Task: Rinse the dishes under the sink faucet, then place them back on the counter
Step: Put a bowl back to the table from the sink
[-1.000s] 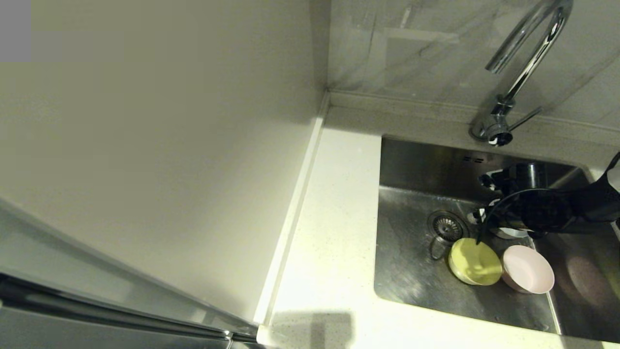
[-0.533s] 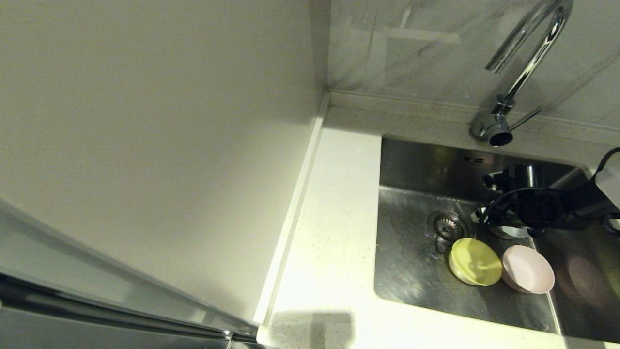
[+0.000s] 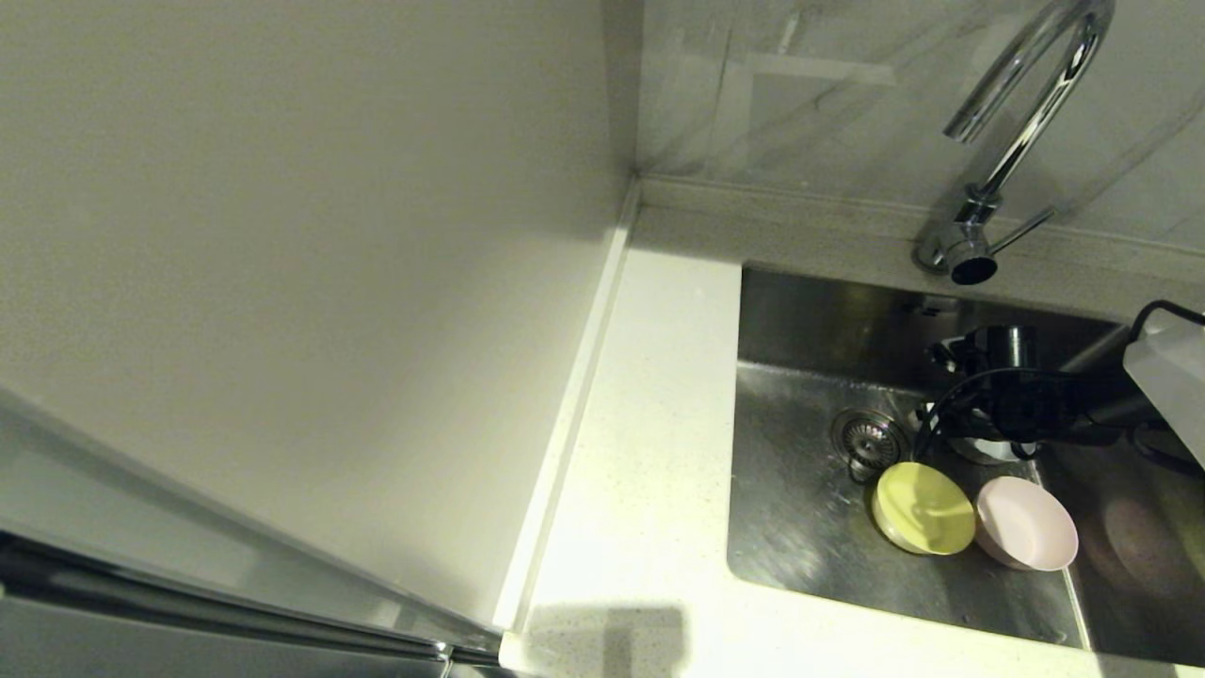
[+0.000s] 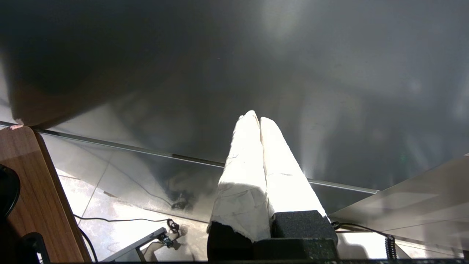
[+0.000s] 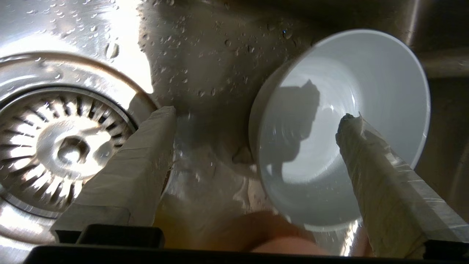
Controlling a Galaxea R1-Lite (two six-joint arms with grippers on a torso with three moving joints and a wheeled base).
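My right gripper [image 5: 256,118] is low in the sink [image 3: 800,527], open wide and straddling the rim of the white bowl [image 5: 340,91]. One taped finger [image 5: 373,176] is inside the bowl; the other finger [image 5: 139,161] is outside it, beside the drain strainer [image 5: 66,146]. Neither finger presses the rim. From the head view, my right arm [image 3: 1026,405] covers most of that bowl [image 3: 984,450]. The yellow-green bowl [image 3: 923,508] and the pink bowl [image 3: 1026,523] sit side by side on the sink floor nearer the front. The faucet [image 3: 1017,132] stands behind the sink. My left gripper [image 4: 256,118] is shut and empty, away from the sink.
The white counter [image 3: 650,452] runs along the sink's left side, with a cream wall panel [image 3: 282,282] beyond its raised edge. The drain [image 3: 868,438] lies just left of the yellow-green bowl. Water drops cover the sink floor [image 5: 205,55].
My right arm has moved down toward the white bowl, so its white link now shows at the edge of the head view. The gripper stays open at the white bowl. The other bowls have not moved.
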